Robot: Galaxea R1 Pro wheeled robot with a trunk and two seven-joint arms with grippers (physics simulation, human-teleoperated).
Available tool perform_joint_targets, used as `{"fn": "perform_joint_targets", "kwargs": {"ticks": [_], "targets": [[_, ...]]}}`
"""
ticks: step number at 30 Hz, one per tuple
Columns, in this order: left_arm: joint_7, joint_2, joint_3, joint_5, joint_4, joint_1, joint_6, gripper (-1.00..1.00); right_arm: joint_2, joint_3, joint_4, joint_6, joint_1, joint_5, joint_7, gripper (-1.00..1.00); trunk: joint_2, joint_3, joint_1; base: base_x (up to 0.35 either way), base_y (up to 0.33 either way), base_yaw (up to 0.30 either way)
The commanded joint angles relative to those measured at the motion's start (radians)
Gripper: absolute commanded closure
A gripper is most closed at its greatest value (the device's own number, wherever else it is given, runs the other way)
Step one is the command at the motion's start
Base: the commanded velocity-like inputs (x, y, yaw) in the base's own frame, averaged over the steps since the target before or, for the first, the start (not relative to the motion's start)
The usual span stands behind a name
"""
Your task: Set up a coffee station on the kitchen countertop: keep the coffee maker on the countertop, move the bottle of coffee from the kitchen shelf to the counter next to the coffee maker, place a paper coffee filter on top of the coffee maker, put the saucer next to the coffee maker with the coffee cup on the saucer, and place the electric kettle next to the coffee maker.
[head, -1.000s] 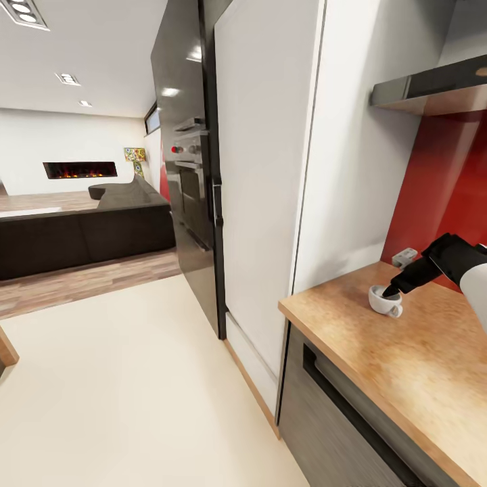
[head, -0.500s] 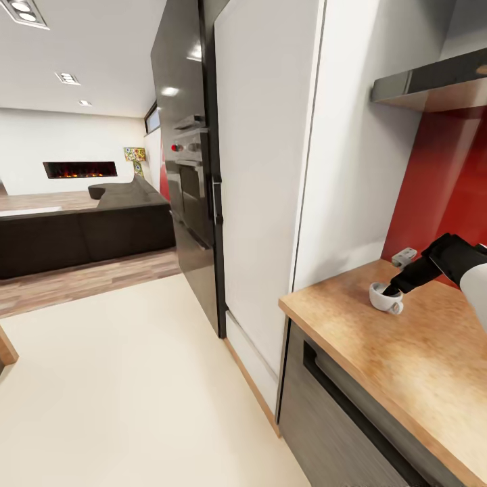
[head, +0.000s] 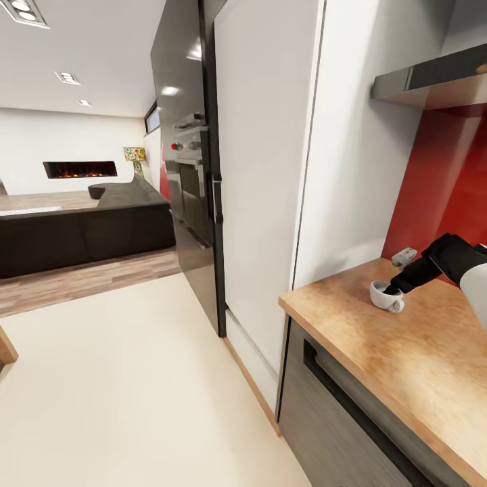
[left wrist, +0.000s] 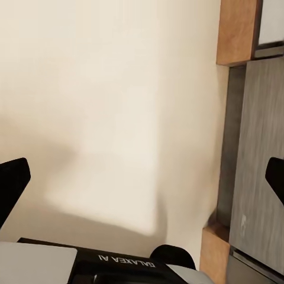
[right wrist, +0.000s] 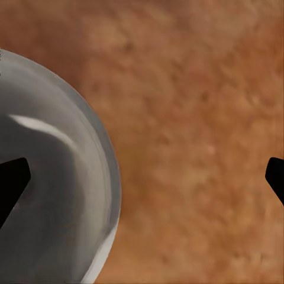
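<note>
Head view: coffee cup (head: 385, 295) sits on the counter (head: 406, 358) near its far left corner, close to the red backsplash. Right gripper (head: 393, 291) comes in from the right, arm angled down, tips at the cup mouth. Small grey object (head: 404, 256) lies just behind the cup; can't identify it. Judged step: grasp cup by the rim. To do it well: one finger inside, one outside the wall, clear of the handle, close gently, then lift straight up so the cup doesn't tip.

Left wrist view: left gripper (left wrist: 142, 177) hangs over pale floor (left wrist: 112, 100) beside the grey cabinet front (left wrist: 260, 136); jaws apart, holding nothing.

Right wrist view: right jaws apart, nothing clamped. One fingertip (right wrist: 12, 183) lies over the cup's interior, the other over bare wood. Rim straddled, not yet pinched.
</note>
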Motion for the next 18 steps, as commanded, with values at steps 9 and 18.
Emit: {"fn": "perform_joint_targets", "kwargs": {"ticks": [9, 18], "targets": [[-0.003, 0.000, 0.002, 0.007, 0.000, 0.000, 0.010, -1.00, 0.000, 0.006, -0.002, 0.007, 0.000, -0.004, 0.005, 1.00, -0.001, -0.001, 0.000, 0.000, 0.000, 0.000], [-0.004, 0.000, 0.002, 0.007, 0.000, 0.000, 0.010, -1.00, 0.000, 0.006, -0.002, 0.007, 0.000, -0.004, 0.007, 1.00, -0.001, -0.001, 0.000, 0.000, 0.000, 0.000]]}}
